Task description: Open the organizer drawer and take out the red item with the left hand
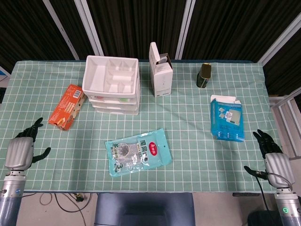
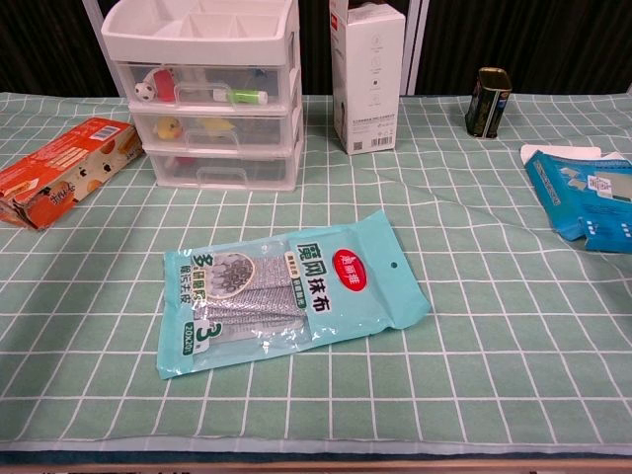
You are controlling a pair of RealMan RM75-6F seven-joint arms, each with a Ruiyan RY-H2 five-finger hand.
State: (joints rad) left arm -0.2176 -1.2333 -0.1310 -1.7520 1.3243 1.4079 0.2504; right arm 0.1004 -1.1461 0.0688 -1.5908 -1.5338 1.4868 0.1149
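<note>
Fingers spread apart, empty, on both hands: left hand (image 1: 21,149), right hand (image 1: 274,158). One organizer (image 1: 112,91), three closed drawers, red item (image 2: 163,79) in top one, well beyond left fingers.

Glossy plastic organizer (image 2: 202,94) – matt, seemingly cloth table cover (image 2: 474,296).

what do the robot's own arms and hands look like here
Only the head view shows them. Each robot hand, left and right, has a silver-grey ribbed back with black fingers. Below each sits a grey cylindrical wrist; the right wrist shows a small green light and a thin black cable looping beside it.
</note>
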